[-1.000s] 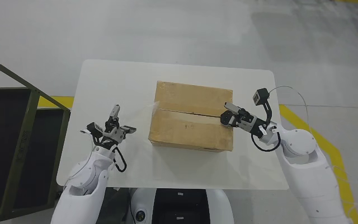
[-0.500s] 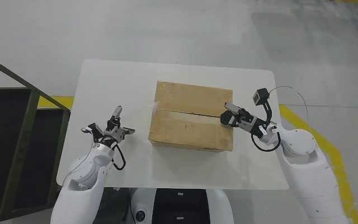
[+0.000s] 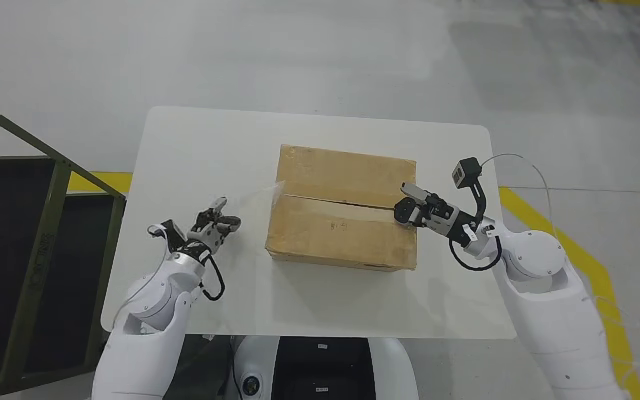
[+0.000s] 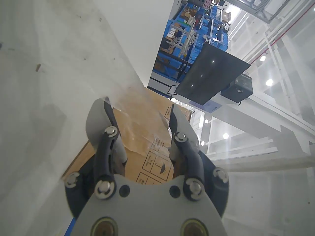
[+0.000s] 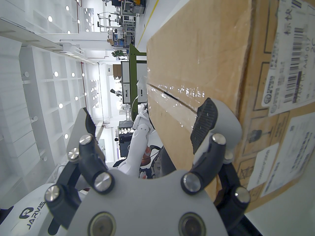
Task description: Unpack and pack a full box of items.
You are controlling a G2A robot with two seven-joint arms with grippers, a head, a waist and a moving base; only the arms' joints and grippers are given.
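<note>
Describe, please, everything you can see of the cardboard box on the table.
The cardboard box is brown, rectangular and shut, lying flat on the table. Its two top flaps meet at a lengthwise seam under glossy clear tape, slightly gapped. White labels cover the end by the open right gripper, which sits at that seam; contact is unclear.

Grey floor [image 3: 300, 50] (yellow stripe [image 3: 520, 208]) surrounds the white table [image 3: 200, 150].

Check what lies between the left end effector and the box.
Between left end effector and box, the top view shows bare white table; loose clear tape juts from the box's seam nearby.
</note>
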